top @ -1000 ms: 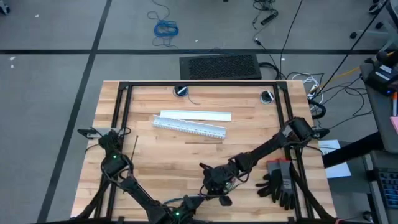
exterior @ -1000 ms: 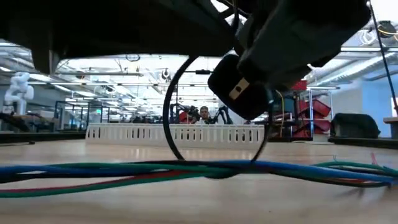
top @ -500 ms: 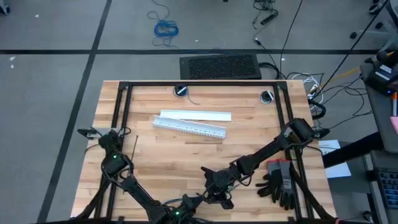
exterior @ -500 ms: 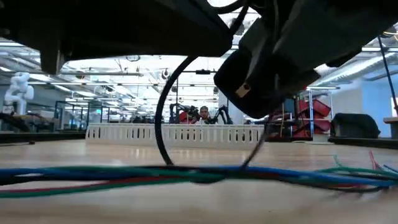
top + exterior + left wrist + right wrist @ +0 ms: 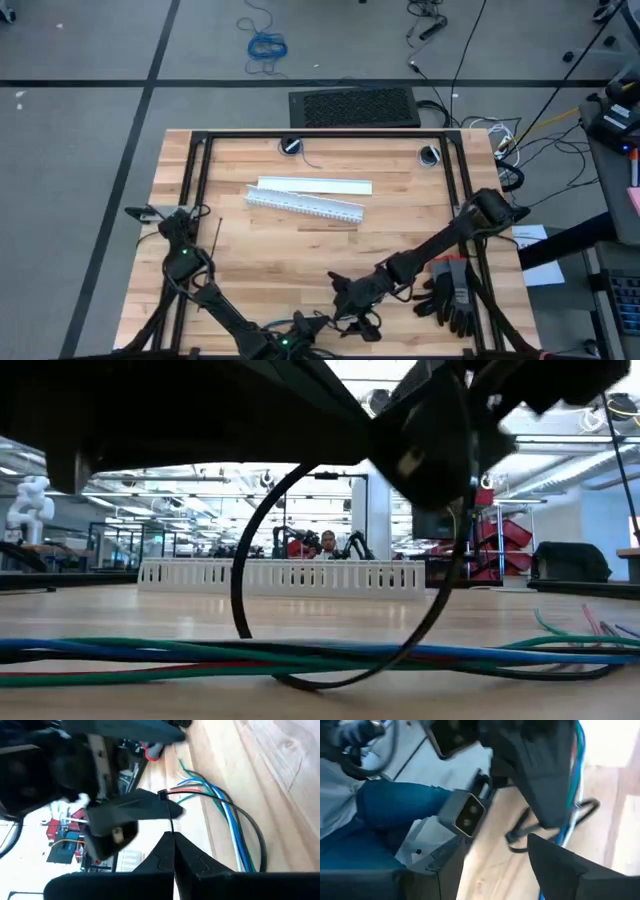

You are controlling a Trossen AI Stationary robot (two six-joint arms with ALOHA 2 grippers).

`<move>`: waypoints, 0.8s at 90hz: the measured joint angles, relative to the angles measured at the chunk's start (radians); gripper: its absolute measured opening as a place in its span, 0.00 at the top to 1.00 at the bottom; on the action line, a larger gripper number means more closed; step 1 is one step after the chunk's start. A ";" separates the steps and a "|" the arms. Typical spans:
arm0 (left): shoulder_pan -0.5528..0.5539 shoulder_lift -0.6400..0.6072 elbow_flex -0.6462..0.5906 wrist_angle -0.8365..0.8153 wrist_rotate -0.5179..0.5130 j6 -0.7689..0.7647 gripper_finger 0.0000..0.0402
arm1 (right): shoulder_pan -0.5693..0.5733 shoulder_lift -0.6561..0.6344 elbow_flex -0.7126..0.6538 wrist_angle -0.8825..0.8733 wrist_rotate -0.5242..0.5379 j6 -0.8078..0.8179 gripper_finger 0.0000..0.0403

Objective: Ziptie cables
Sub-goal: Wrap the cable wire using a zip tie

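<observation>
Our left pincer is clamped on the ziptie (image 5: 240, 560) tail; the right has lifted since a second ago, widening the loop around the cables (image 5: 150, 655); tightening remains.

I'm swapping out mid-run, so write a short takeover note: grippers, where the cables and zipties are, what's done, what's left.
Left gripper: shut on the ziptie at the table's near edge.
Right gripper: beside it over the cables; fingers unclear.
The ziptie is looped under and around the cables but hangs wide.
A spare ziptie lies by the left arm's base.
Done: loop passed around.
Left: cinch it tight.
</observation>
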State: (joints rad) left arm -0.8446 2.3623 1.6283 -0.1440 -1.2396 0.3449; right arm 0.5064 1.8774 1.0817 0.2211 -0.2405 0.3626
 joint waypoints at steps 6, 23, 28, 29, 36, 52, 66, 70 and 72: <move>0.000 0.000 0.000 0.001 0.001 0.000 1.00 | -0.001 -0.007 0.000 0.007 0.004 -0.005 0.53; 0.000 0.000 0.000 0.003 0.005 0.000 1.00 | -0.003 0.004 0.002 0.038 0.017 -0.029 0.70; 0.000 0.000 0.000 0.004 0.005 0.000 1.00 | -0.003 0.006 0.002 0.043 0.027 -0.037 0.75; 0.000 0.000 0.000 0.004 0.005 0.000 1.00 | -0.003 0.006 0.002 0.043 0.028 -0.038 0.75; 0.000 -0.001 0.000 0.004 0.006 0.000 1.00 | -0.004 0.006 0.002 0.046 0.030 -0.042 0.80; 0.000 -0.001 -0.001 0.004 0.006 0.000 1.00 | -0.010 0.006 0.001 0.033 0.029 -0.039 0.95; 0.000 -0.001 -0.001 0.003 0.006 0.001 1.00 | -0.013 0.006 0.001 0.026 0.028 -0.040 1.00; 0.000 -0.001 -0.001 0.003 0.006 0.001 1.00 | -0.016 0.006 0.001 0.025 0.028 -0.040 1.00; 0.000 -0.001 -0.001 0.002 0.006 0.001 1.00 | -0.018 0.006 0.001 0.027 0.028 -0.042 1.00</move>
State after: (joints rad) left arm -0.8444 2.3615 1.6272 -0.1416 -1.2339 0.3456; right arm 0.4881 1.8835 1.0828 0.2480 -0.2123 0.3208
